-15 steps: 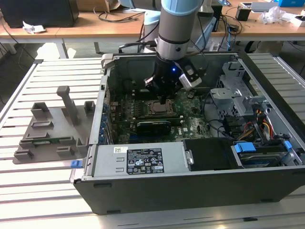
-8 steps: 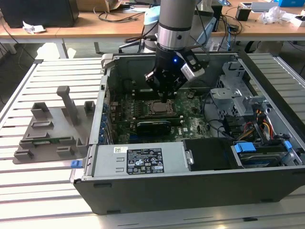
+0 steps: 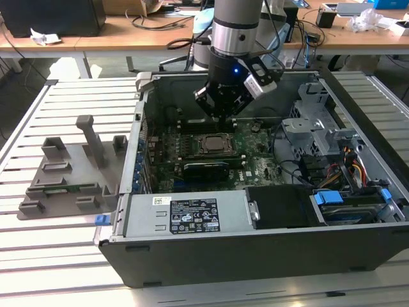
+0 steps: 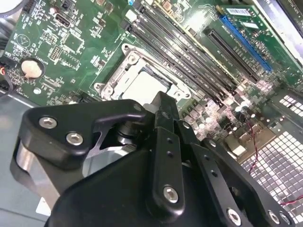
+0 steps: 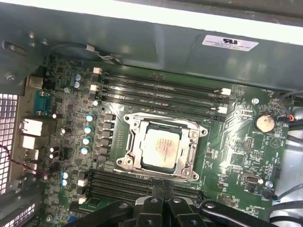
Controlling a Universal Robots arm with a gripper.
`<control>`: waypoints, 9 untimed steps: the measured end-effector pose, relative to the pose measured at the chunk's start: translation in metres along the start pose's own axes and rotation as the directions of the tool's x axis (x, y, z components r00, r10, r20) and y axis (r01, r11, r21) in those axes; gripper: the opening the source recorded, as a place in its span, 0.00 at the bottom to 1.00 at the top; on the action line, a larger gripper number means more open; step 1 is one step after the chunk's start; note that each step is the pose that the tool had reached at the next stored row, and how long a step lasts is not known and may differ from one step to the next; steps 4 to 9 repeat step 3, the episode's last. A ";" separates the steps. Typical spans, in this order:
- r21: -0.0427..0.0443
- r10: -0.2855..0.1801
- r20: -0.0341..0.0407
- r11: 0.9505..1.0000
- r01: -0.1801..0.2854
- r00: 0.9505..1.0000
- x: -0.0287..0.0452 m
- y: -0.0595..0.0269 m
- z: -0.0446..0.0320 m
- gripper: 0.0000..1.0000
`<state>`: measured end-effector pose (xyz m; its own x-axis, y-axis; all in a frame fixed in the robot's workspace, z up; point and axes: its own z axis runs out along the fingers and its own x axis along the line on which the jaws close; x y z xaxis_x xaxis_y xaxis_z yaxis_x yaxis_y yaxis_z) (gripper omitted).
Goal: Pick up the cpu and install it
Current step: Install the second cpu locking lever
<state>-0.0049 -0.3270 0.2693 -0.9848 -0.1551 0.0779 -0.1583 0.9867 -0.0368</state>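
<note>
Even overhead light, exterior view sharp. Glare on case wall (image 5: pixel 156 19) at 12 o'clock in first wrist view. Gripper (image 4: pixel 163 106) soft, close-up.

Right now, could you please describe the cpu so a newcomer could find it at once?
Look inside the open computer case at the green board. Near its middle, between the rows of long black slots, a metal frame surrounds the cpu: the one flat, dull-silver square.

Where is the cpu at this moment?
The cpu lies flat inside the square socket frame on the green board, between two banks of long black slots, in both wrist views. The gripper hangs above it.
</note>
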 end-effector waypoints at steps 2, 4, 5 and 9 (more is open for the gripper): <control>-0.001 0.000 0.000 1.000 0.000 1.000 0.0000 0.0000 0.0000 0.11; -0.001 0.000 0.000 1.000 0.000 1.000 0.0000 0.0000 0.0000 0.11; -0.001 0.000 0.000 1.000 0.000 1.000 0.0000 0.0000 0.0000 0.11; -0.001 0.000 0.000 1.000 0.000 1.000 0.0000 0.0000 0.0000 0.11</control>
